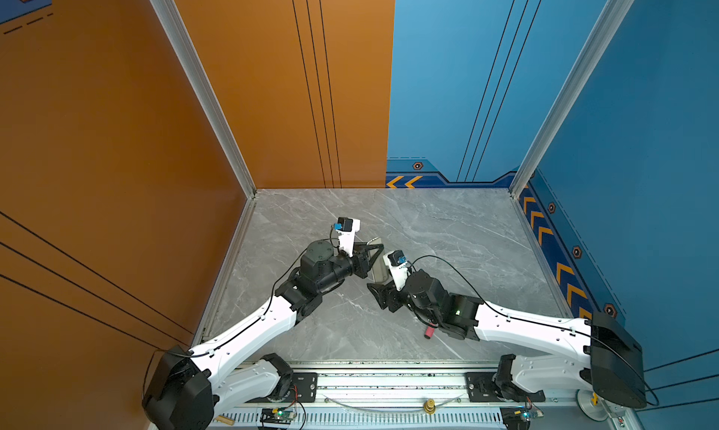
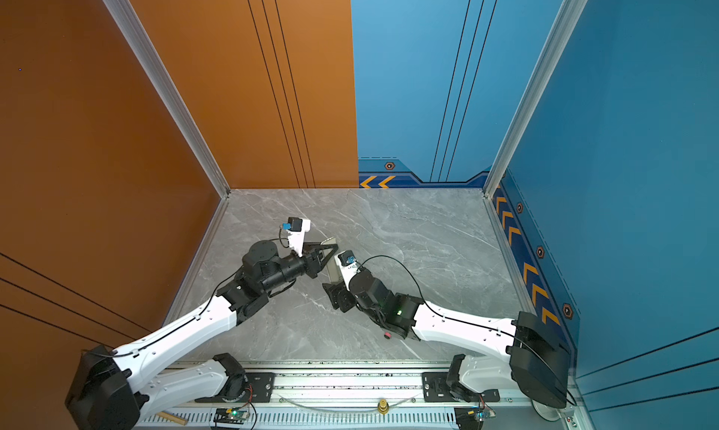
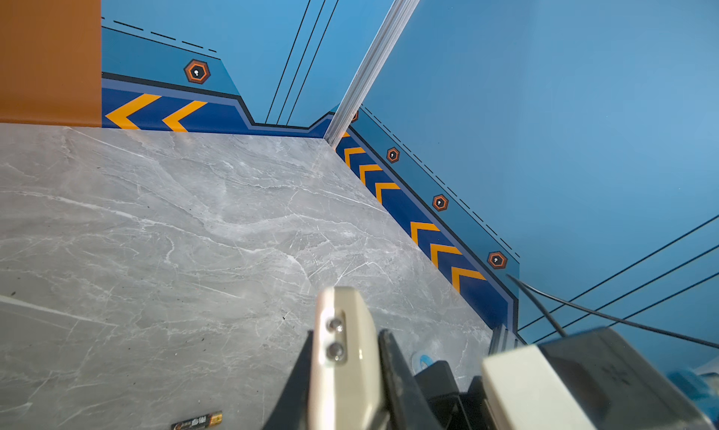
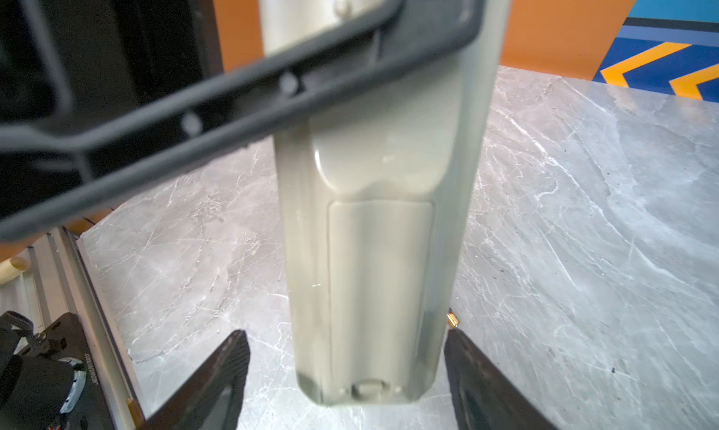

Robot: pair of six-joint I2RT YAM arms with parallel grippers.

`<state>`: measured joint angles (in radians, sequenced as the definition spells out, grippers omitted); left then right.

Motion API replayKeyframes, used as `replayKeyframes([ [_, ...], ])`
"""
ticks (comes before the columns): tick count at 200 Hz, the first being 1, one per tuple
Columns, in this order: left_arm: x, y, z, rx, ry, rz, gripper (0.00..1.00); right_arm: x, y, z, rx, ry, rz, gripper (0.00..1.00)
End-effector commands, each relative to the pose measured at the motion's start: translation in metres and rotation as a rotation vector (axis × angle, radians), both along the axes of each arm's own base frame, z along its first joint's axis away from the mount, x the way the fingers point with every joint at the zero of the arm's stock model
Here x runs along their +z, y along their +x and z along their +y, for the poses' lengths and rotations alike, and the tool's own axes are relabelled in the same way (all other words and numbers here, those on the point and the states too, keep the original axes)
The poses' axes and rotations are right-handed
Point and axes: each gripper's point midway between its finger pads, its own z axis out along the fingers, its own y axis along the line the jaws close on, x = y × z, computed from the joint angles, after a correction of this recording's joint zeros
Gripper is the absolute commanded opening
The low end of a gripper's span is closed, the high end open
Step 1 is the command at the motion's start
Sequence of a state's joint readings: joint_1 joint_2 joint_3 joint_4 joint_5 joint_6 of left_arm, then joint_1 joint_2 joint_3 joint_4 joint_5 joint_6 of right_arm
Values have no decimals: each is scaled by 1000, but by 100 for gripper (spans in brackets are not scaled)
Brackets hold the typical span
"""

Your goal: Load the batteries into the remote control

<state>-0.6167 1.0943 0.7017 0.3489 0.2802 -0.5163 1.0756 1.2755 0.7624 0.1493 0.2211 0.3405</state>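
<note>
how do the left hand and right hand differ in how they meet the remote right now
The left hand is shut on the remote control; the right hand stands open. The left hand grips away from the battery cover; the right hand's fingers flank the battery-cover end without clamping it. Both have black fingers and meet at the same remote.

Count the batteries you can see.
1 sure: a battery lying on the table. A gold tip beside the remote control may be the same one or a second; others may be hidden.
</note>
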Motion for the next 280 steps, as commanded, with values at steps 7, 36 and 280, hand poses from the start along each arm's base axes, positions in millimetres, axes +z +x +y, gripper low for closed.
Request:
replayKeyframes([
  [7,12,-5,4,-39,-43,-5,0,14,-5,8,36,26,-18,97],
  [36,12,-7,7,-70,-60,28,0,11,-10,3,52,-12,-32,100],
  [280,-27,-41,12,-410,-121,332,0,72,-65,-20,519,-487,-544,100],
])
